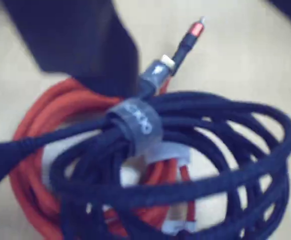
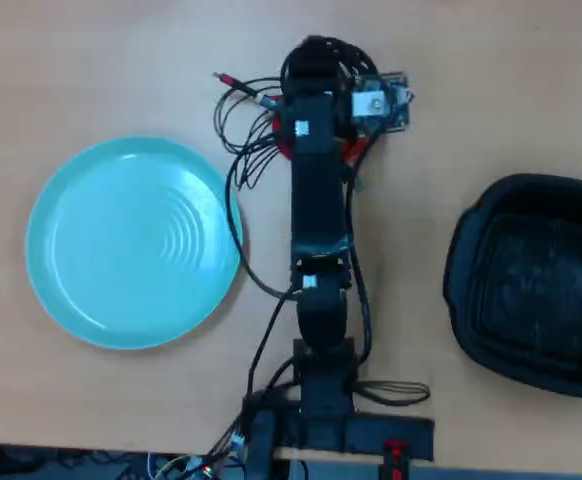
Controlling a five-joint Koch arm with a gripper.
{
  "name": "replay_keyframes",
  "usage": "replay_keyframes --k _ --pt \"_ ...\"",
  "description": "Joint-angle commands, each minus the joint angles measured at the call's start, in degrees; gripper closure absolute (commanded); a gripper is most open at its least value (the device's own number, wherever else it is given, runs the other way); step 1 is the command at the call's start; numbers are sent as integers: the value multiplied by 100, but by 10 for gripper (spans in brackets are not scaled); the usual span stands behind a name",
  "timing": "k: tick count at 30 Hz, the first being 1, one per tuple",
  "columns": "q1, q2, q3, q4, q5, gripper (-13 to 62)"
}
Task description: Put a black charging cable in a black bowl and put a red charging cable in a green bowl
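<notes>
In the wrist view the black charging cable (image 1: 210, 145), a loose coil held by a dark tie, lies on top of the red charging cable (image 1: 40, 120), whose red-and-black plug (image 1: 193, 32) points away. One broad dark jaw of my gripper (image 1: 200, 50) comes down at the upper left to the black coil's tie. A second dark part shows far off in the top right corner, so the jaws stand apart. Overhead, the arm covers most of both cables (image 2: 321, 55). The green bowl (image 2: 131, 242) lies empty at left and the black bowl (image 2: 536, 285) empty at right.
The arm's base (image 2: 321, 420) sits at the table's near edge, with its own thin black wires (image 2: 246, 150) looping out to the left of the arm. A small circuit board (image 2: 381, 102) rides on the wrist. Bare wood lies between the arm and each bowl.
</notes>
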Motion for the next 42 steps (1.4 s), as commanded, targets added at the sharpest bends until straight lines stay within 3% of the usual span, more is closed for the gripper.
replay_keyframes --k 1,10,22,31,42 --pt "44 44 -483 -9 114 19" --pt "-105 -527 -861 -105 1037 19" --pt "-229 -1424 -2153 -70 492 19" --pt "-360 -2241 -2215 -79 193 18" --pt "-501 -2443 -2224 -105 202 11"
